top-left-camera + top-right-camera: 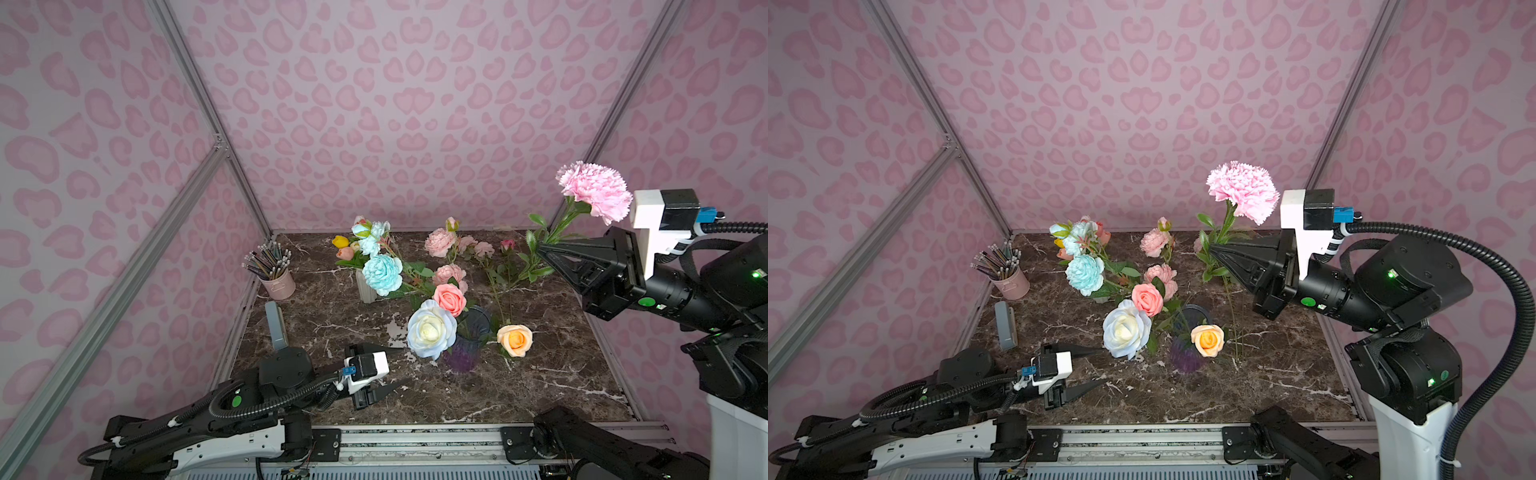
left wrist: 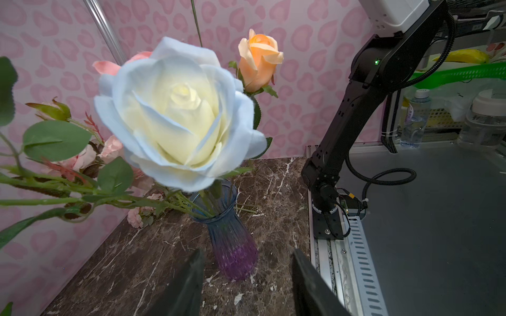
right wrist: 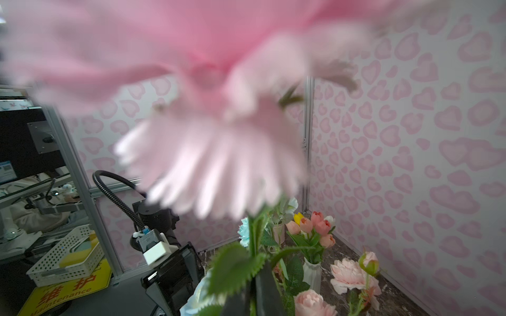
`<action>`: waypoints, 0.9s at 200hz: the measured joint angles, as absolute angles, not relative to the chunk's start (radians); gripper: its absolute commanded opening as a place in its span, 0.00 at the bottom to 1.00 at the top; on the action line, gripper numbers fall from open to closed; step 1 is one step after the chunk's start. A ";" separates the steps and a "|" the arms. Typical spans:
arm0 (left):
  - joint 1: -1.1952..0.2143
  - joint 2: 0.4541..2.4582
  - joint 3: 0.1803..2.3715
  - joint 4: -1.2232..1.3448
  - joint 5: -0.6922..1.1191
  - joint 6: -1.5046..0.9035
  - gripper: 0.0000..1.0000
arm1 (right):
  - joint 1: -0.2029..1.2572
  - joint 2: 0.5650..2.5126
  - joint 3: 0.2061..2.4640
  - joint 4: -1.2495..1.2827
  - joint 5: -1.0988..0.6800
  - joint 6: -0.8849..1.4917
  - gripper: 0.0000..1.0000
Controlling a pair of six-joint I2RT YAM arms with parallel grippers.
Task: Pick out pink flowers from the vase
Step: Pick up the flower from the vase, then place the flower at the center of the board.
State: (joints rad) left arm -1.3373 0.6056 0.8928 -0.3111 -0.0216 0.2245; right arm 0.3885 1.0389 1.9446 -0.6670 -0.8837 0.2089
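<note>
right gripper (image 1: 540, 251) is pinched shut on the green stem of the pink carnation (image 1: 595, 192), a frilly pale-pink bloom with toothed leaves. the bloom stands above the fingertips, held high and to the right of the blue-purple glass vase (image 1: 465, 345). in the vase stand a coral pink rose (image 1: 449, 299), a white-blue rose (image 1: 431, 328) and a peach rose (image 1: 515, 340). pink peonies (image 1: 440, 242) lie behind the vase. left gripper (image 1: 405, 363), jaws spread and empty, hovers just left of the vase.

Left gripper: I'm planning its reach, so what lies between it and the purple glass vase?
Only bare marble tabletop lies between the left gripper and the vase, as the left wrist view shows. The white rose leans out above that stretch.
</note>
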 measured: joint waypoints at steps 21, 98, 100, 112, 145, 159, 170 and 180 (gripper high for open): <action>-1.337 0.617 0.902 -0.311 -0.006 0.216 0.54 | 0.390 1.031 1.911 -0.611 -0.932 0.258 0.00; -1.337 0.684 0.955 -0.294 0.076 0.152 0.63 | 0.525 0.976 1.631 -0.516 -0.899 0.305 0.00; -1.337 0.685 0.955 -0.293 0.078 0.150 0.63 | 0.542 0.978 1.630 -0.516 -0.893 0.301 0.00; -1.337 0.694 0.956 -0.288 0.083 0.133 0.63 | 0.642 0.992 1.630 -0.518 -0.833 0.278 0.00; -1.337 0.719 0.958 -0.279 0.100 0.102 0.65 | 0.990 1.045 1.639 -0.548 -0.574 0.199 0.00; -1.337 0.722 0.958 -0.278 0.105 0.093 0.65 | 1.112 1.062 1.639 -0.559 -0.471 0.172 0.00; -1.337 0.719 0.958 -0.275 0.105 0.088 0.65 | 1.191 1.069 1.635 -0.558 -0.391 0.160 0.00; -1.337 0.712 0.957 -0.273 0.106 0.083 0.65 | 1.258 1.069 1.621 -0.550 -0.321 0.149 0.00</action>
State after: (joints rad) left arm -1.3369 0.7124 0.9573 -0.2726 0.1062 0.0830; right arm 1.2583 1.0695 1.6207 -0.5495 -0.3206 0.1490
